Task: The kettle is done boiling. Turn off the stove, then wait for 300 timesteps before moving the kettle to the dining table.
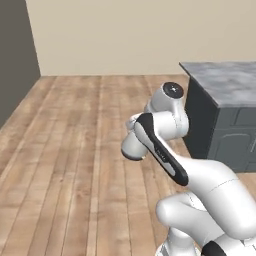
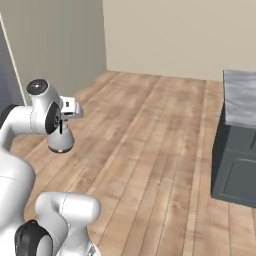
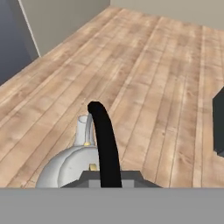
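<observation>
The white arm point(image 1: 165, 145) is folded above a wooden floor point(image 1: 75, 150), hand pointing forward and down. Its gripper point(image 3: 107, 178) is clamped on the kettle's point(image 3: 70, 168) black handle point(image 3: 105, 140), beside the marble dining table point(image 1: 225, 80). No readable writing.

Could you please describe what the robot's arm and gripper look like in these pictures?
The arm is built of glossy white rounded segments with a long black inlay strip along one link and dark round caps at the joints. In the hand view the gripper shows small dark grey finger tips. No cables are visible.
</observation>
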